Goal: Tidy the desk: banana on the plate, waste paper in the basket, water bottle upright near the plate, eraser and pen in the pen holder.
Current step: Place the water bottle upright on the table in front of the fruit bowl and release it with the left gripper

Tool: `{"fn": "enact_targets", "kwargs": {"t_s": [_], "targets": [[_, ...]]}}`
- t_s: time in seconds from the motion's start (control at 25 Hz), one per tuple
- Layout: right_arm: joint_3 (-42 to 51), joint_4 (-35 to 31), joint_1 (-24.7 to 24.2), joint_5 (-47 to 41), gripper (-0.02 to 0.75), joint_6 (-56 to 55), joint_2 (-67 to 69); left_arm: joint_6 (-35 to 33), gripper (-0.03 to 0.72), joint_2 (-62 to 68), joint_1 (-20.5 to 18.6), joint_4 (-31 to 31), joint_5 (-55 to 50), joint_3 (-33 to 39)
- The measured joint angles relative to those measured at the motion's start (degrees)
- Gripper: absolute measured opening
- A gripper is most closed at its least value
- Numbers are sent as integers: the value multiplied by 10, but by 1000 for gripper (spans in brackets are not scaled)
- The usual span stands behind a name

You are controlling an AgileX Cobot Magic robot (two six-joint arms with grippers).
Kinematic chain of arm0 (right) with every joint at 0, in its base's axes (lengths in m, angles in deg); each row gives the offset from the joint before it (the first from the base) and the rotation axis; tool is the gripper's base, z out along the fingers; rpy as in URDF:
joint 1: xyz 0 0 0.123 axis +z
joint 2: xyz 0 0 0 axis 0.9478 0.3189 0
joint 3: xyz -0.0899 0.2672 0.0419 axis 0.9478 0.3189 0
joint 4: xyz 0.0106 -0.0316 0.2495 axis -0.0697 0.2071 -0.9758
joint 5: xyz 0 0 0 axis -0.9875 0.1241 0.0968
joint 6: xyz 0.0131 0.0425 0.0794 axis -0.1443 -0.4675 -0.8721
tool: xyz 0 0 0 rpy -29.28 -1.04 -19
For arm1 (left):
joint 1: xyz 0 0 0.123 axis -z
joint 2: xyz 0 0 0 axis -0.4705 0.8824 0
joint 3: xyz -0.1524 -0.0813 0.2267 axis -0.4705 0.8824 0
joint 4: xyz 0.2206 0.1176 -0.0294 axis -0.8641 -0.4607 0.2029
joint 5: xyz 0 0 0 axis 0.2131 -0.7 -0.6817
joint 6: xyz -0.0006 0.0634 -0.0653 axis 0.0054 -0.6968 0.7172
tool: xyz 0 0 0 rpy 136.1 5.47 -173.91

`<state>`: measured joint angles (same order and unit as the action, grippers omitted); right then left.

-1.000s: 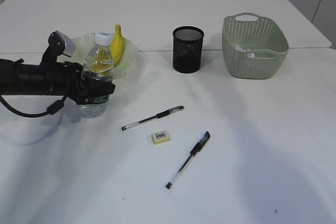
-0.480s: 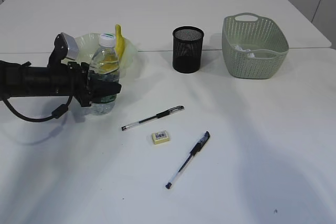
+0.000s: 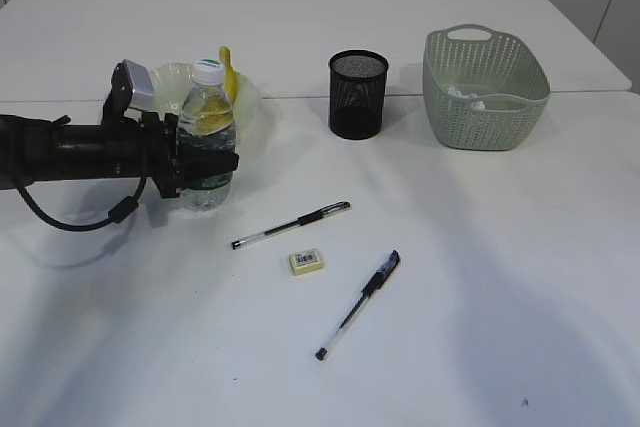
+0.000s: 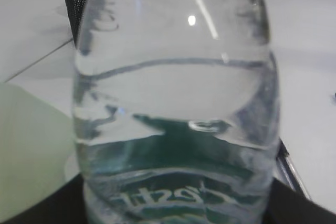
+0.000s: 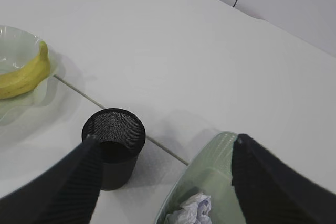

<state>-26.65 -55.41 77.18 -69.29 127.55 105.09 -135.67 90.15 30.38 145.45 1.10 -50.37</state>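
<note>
1. Since the earlier frame, the water bottle has been carried rightward, upright, clamped by the left gripper beside the plate.
2. At frame centre, two pens and the eraser are left uncollected.
3. Banana and paper appear placed; the right gripper is held open above.

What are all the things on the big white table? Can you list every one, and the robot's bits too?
water bottle: 1, clear with white cap and dark green label, upright beside the plate, held by the left gripper
plate: 1, pale green, back left
banana: 1, yellow, on the plate
pen holder: 1, black mesh, back middle
basket: 1, sage green, back right
waste paper: crumpled white, in the basket
pens: 2, one near the table's middle, the other nearer the front
eraser: 1, pale yellow, between the pens
desk: 1, white
left gripper: 1, black, around the bottle
right gripper: 1, black, open above holder and basket
</note>
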Motion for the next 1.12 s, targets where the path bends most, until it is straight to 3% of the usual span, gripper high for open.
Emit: {"fn": "enact_targets", "kwargs": {"t_s": [1.12], "targets": [[0,3,0,1,572,1,0,-13,365,0,0,2,22,-7]]}}
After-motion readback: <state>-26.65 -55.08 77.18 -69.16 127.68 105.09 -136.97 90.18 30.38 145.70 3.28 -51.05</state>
